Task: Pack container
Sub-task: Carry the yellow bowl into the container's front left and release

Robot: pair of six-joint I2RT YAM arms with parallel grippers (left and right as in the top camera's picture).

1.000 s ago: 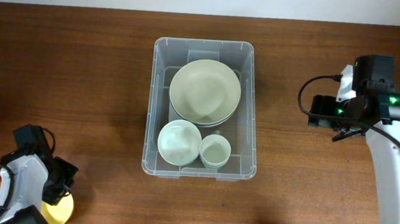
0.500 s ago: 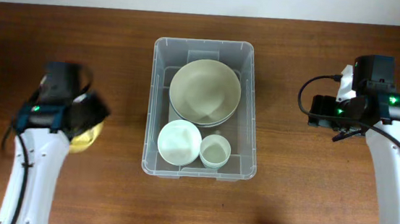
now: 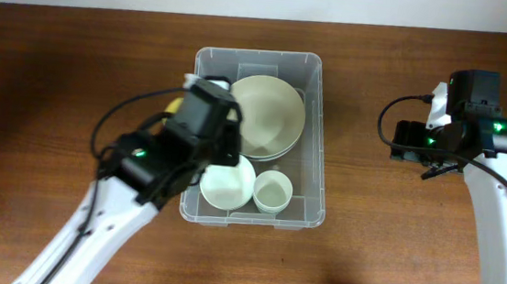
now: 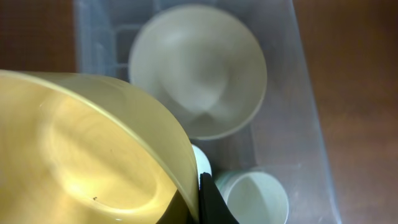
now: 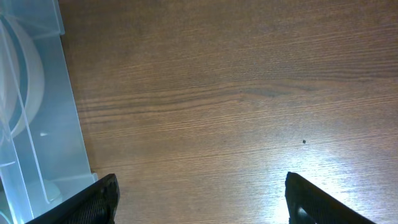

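container [image 3: 316,166] — clear plastic rectangular bin, rounded corners, rimmed | upright, open-topped, partly filled | centre of wooden table [image 3: 76,71], long side front-to-back

table [image 3: 57,70]: dark brown wood (grain visible) | on it: container [image 3: 315,175], clear plastic, near centre

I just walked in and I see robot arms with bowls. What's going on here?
The robot is packing dishes into the clear container. Its left gripper pinches the rim of a yellow bowl and holds it above the container. Inside already sit a big pale bowl, a smaller white bowl and a little cup. The right gripper hangs open over the wooden table beside the container, holding nothing.
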